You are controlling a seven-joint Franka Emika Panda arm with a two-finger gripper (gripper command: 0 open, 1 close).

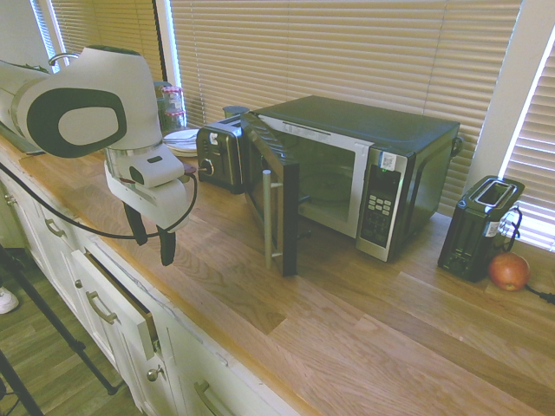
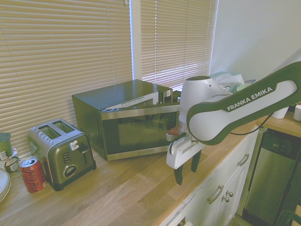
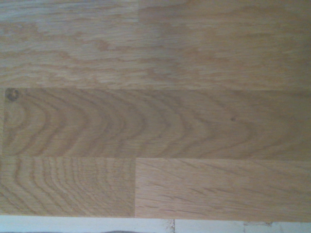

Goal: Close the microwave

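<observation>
pincer (image 1: 149, 249) hangs over the counter's (image 1: 208, 256) front edge, its fingers spread apart with nothing between them. the microwave (image 1: 355, 173) sits on the counter near the blinds (image 1: 347, 52), its door (image 1: 276, 195) standing ajar.

Layout, sides as in first exterior view. Black and stainless-steel box microwave (image 1: 416, 143) stands on the brown wooden countertop (image 1: 373, 347), before the beige slatted blinds (image 1: 347, 52). Its dark glass door (image 1: 288, 208) stands open at the left side, projecting toward the counter's front edge. To the left: black-and-chrome boxy toaster (image 2: 63, 155), near the microwave. Second exterior view: red cylindrical metal can (image 2: 33, 175) just beside this toaster, on the side away from the microwave. To the right: small black boxy toaster (image 1: 477, 234); round reddish-orange fruit or vegetable (image 1: 508, 271) just beside it. Below the front edge: white rectangular drawer (image 1: 117, 308), pulled out.
</observation>
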